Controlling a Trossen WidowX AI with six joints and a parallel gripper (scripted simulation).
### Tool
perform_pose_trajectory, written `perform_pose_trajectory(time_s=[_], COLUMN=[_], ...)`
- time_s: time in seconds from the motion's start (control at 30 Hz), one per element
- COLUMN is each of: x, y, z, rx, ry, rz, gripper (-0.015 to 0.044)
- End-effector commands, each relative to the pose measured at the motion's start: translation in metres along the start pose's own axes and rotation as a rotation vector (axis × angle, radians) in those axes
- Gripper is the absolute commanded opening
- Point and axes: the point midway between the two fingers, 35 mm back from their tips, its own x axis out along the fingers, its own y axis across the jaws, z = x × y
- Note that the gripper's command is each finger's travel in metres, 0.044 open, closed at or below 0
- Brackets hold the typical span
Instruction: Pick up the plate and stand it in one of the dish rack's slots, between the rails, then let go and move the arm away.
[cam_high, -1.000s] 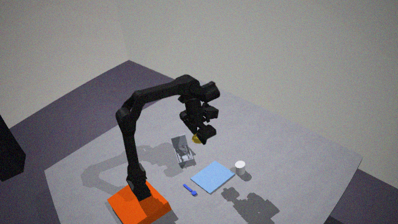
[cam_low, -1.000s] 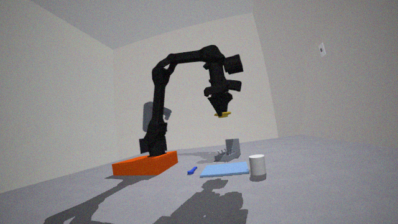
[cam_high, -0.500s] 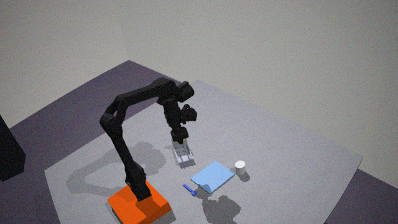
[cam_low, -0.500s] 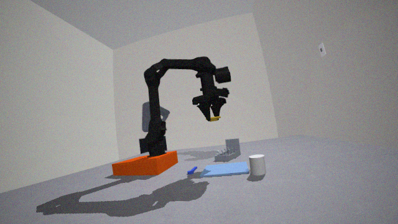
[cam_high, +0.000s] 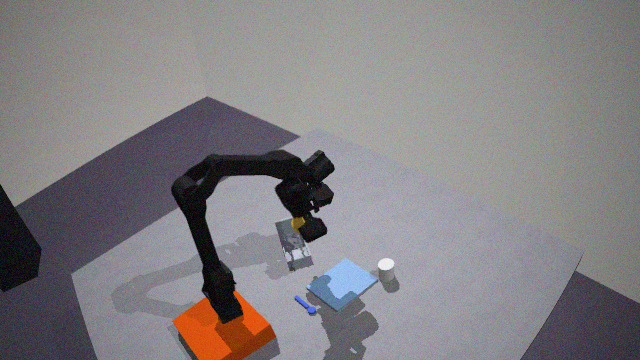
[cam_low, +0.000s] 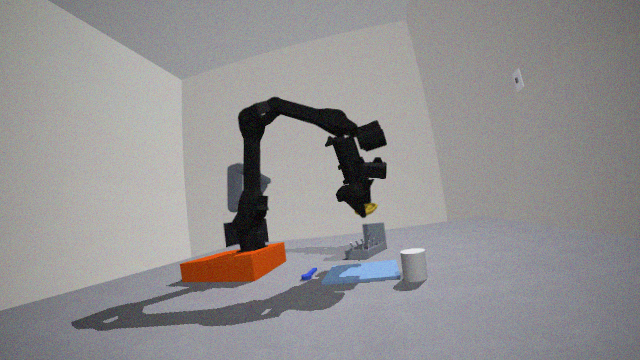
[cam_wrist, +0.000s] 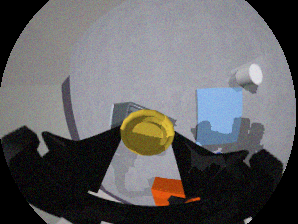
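Note:
The yellow plate (cam_high: 298, 223) (cam_low: 370, 209) (cam_wrist: 147, 132) is held between the fingertips of my gripper (cam_wrist: 147, 131), which is shut on it. The plate is tilted, and in the top and exterior views the fingers cover part of it. It hangs in the air above the grey dish rack (cam_high: 301, 261) (cam_low: 382, 235) (cam_wrist: 119, 113). The rack stands on the table, with a tall panel at one end and short rails. In the wrist view the plate and fingers hide most of the rack, so its slots cannot be made out there.
A light blue flat board (cam_high: 352, 277) (cam_low: 378, 270) (cam_wrist: 220, 107) lies near the rack. A white cylinder (cam_high: 386, 270) (cam_low: 413, 265) (cam_wrist: 250, 74) stands beside the board. A blue spoon (cam_high: 303, 303) (cam_low: 309, 274) lies between the board and the orange arm base (cam_high: 200, 327) (cam_low: 220, 267) (cam_wrist: 167, 186).

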Motion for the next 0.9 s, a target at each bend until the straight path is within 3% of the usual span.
perform_pose_trajectory(time_s=[0.0,0.87], x=[0.014,0.066], y=[0.0,-0.015], z=[0.007,0.027], rx=[-0.056,-0.532], ry=[-0.023,-0.373], rz=[0.082,0.559], gripper=[0.0,0.0])
